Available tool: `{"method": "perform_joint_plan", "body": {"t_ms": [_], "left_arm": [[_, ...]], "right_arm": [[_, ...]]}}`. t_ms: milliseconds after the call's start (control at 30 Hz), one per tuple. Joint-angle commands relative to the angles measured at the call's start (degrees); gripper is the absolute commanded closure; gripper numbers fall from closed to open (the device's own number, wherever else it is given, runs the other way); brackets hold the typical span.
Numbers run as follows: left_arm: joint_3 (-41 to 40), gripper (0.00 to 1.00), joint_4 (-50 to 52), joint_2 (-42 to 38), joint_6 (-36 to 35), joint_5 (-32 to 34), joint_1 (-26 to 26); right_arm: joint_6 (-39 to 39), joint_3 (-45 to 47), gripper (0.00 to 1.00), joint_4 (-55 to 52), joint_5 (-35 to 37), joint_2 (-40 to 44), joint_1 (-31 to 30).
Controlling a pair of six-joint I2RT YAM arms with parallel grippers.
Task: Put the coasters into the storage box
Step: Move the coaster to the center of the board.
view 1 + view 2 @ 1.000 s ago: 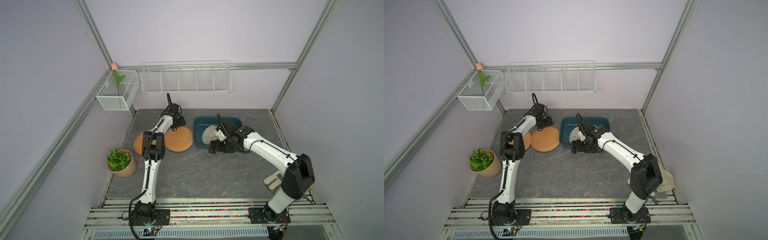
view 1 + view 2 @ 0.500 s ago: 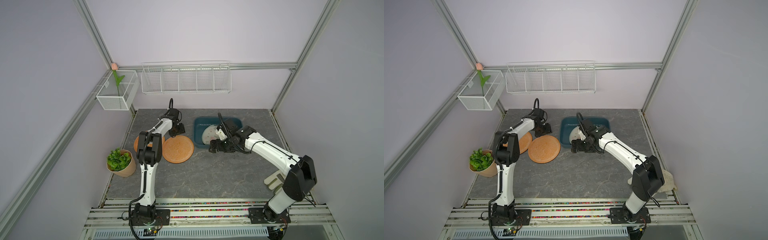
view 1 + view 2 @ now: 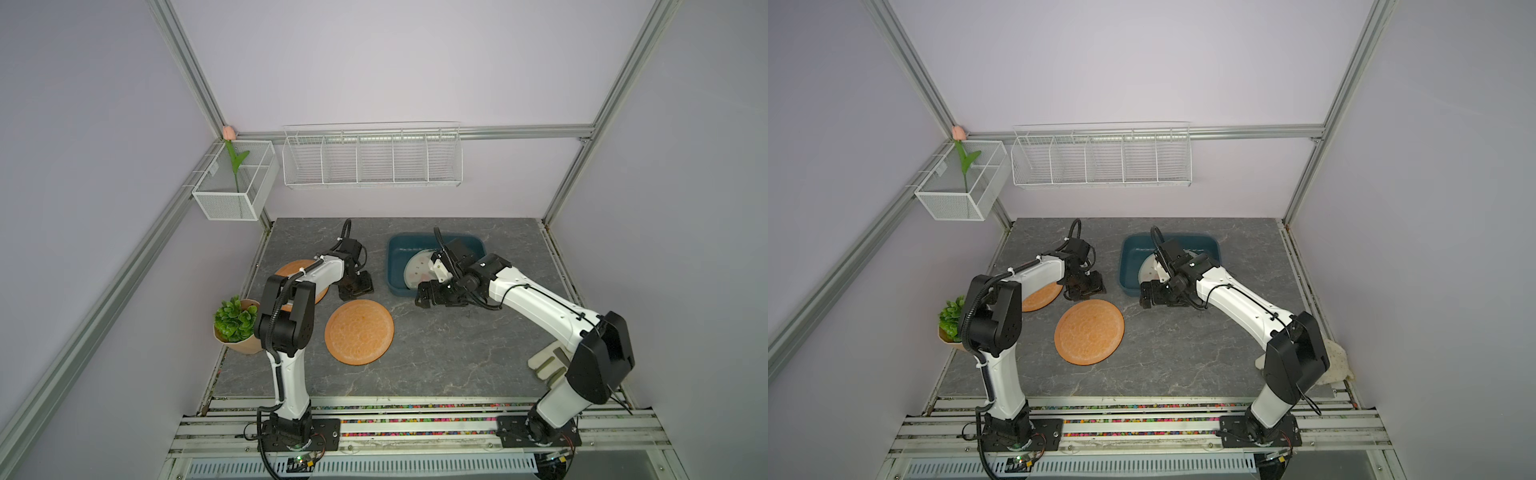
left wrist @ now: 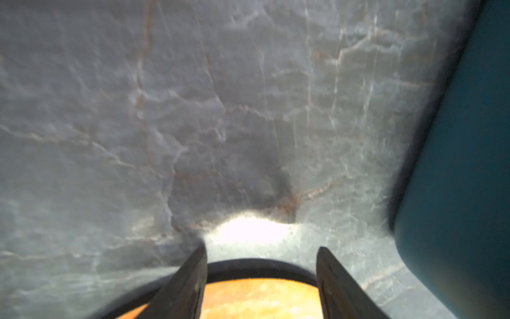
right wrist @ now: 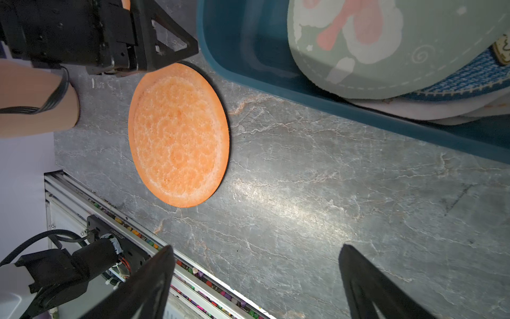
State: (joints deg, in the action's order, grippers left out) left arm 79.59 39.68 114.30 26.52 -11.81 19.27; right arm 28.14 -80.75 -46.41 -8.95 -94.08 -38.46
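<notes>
- Grey marbled tabletop (image 3: 436, 365) is enclosed by lilac walls.
- The left arm is folded sharply at the elbow. The left gripper (image 3: 355, 291), jaws parted and empty, is set at the far edge of the textured round orange coaster (image 3: 359, 332).
- The right gripper (image 3: 423, 297) is held wide open and empty beside the dark teal plastic storage box (image 3: 415, 243), where printed round coasters (image 3: 417, 270) are stacked.
- Compared with a second ago, the orange coaster is shifted frontward, away from the box.
</notes>
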Motion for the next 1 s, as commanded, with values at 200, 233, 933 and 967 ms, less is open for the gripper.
{"method": "perform_joint_plan", "body": {"t_ms": [200,233,933,967], "left_arm": [[-2.09,0.14,1.94,-7.29,2.30,1.30,0.21],[-3.39,0.12,1.72,-8.72,2.44,1.78,0.08],[-33.05,0.08,-3.30,-30.02,4.69,7.21,-7.14],[-33.13,0.08,-3.34,-29.93,4.36,7.54,-7.14]], "right_arm": [[-0.75,-1.74,0.07,0.18,-2.70,-5.12,-2.85],[-0.88,-2.01,0.07,0.12,-2.90,-5.74,-3.22],[-1.43,-7.17,0.10,1.38,-5.31,-16.56,-7.89],[-1.34,-7.21,0.10,1.49,-5.22,-16.59,-7.99]]}}
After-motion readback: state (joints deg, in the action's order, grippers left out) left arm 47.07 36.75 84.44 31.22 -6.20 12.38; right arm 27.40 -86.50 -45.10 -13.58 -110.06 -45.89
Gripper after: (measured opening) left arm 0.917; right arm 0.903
